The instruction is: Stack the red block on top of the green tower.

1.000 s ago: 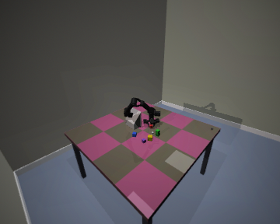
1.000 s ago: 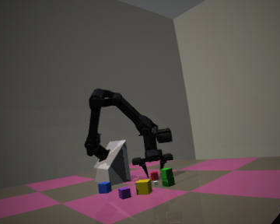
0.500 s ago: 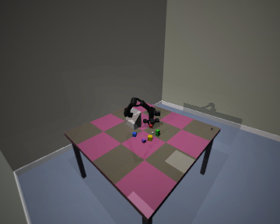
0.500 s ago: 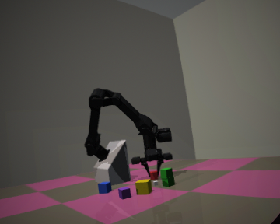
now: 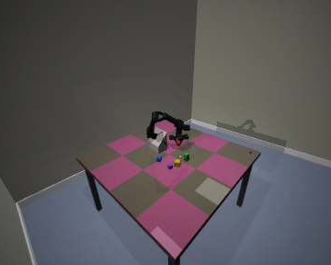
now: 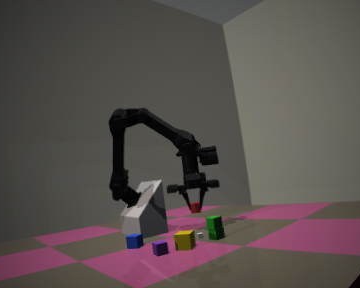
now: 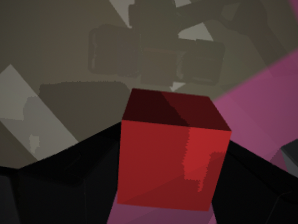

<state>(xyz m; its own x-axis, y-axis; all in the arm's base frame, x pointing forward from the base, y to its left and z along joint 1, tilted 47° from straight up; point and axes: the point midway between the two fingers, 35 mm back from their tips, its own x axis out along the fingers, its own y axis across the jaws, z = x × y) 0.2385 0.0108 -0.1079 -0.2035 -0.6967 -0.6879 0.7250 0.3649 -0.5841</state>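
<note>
gripper fingertips in wrist view, against the red block's sides.

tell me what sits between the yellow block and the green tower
A small white block sits between the yellow block and the green tower, clearest in the exterior view.
</note>
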